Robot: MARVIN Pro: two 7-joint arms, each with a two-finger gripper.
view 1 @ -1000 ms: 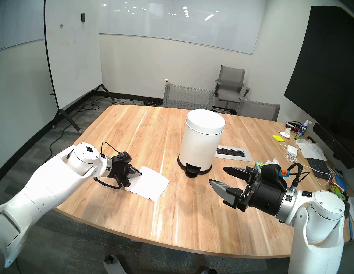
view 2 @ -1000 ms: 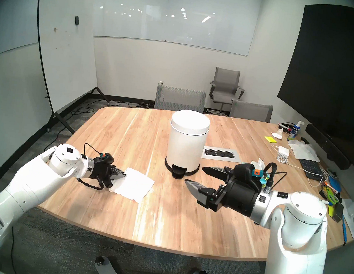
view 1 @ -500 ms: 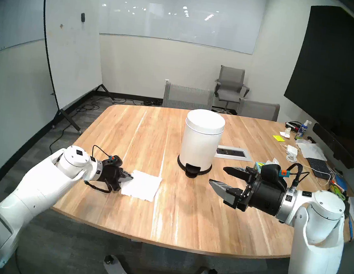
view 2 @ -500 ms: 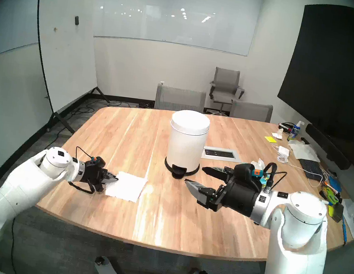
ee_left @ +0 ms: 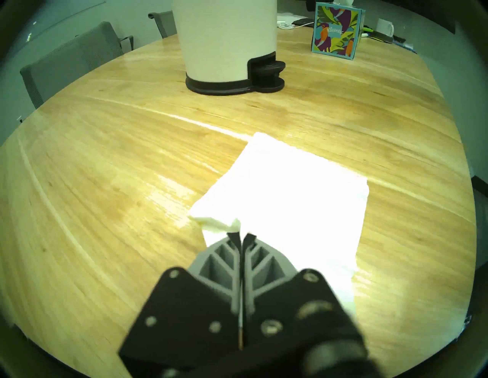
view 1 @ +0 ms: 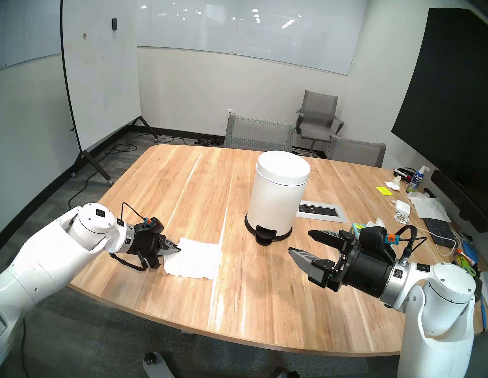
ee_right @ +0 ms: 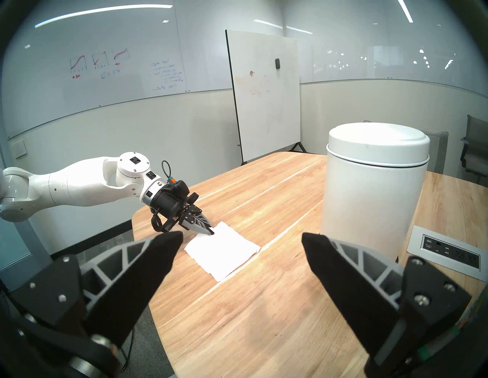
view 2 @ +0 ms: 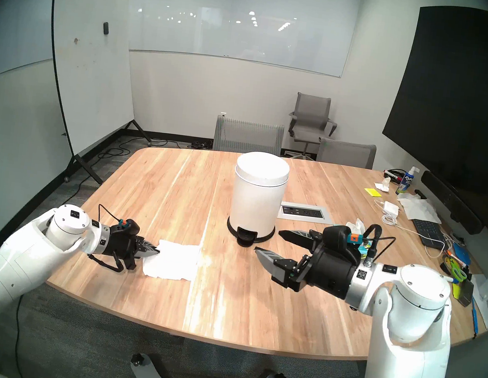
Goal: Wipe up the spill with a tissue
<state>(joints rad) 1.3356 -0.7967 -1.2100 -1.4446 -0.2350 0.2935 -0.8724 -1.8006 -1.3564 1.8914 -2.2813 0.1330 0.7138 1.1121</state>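
The left gripper (view 1: 176, 248) pinches only a corner of the tissue (view 1: 196, 258) lying flat at lower centre-left of the head view, so it may tear or bunch, missing a spill I cannot see, while the right gripper (view 1: 302, 244) hangs spread.

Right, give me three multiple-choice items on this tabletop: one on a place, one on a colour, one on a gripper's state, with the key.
1. Where does the tissue lie?
A. on the bin's lid
B. flat on the table, toward the robot's left of the pedal bin
C. in the right gripper

2. What colour is the bin's body?
A. white
B. blue
C. grey

3. How is the right gripper?
A. shut on a tissue
B. open and empty
C. shut on the pedal

Key: 1 B, the head view shows it spread on the wood; 2 A, white with a black base; 3 B, its fingers stand apart with nothing between, while the left gripper pinches the tissue's edge.
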